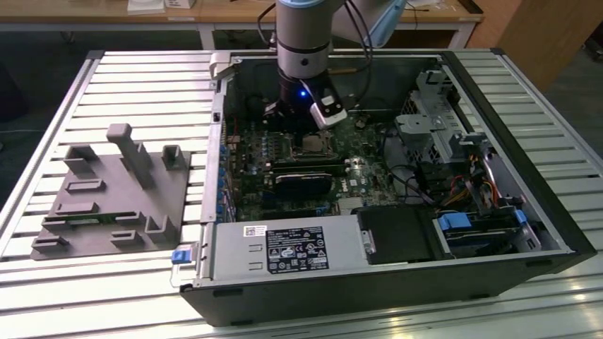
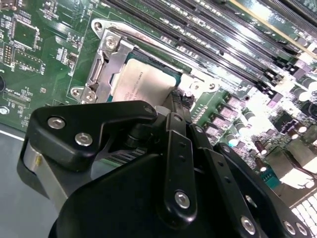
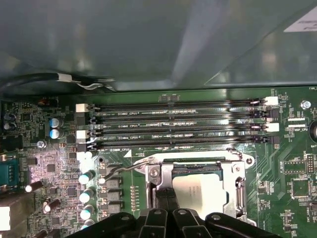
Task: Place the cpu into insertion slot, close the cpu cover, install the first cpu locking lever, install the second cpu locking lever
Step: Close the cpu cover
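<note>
The cpu (image 3: 202, 187) (image 2: 142, 83) lies flat in the insertion slot (image 1: 307, 147) on the green board, its pale silver face showing. The silver cpu cover (image 3: 234, 184) (image 2: 105, 55) lies down around it, framing the chip through its window. A thin wire locking lever (image 3: 123, 170) angles out from one corner of the socket. My gripper (image 3: 167, 192) (image 2: 174, 100) (image 1: 303, 134) is shut, with its dark fingertips together at the edge of the cover and chip. I cannot tell whether they touch the metal.
Long black memory slots (image 3: 173, 124) run beside the socket. Inside the open case (image 1: 490, 78) are a black card (image 1: 301, 185), cables, drive bays (image 1: 476, 229) and a power supply (image 1: 282, 247). A grey fixture plate (image 1: 113, 198) sits on the table at the exterior view's left.
</note>
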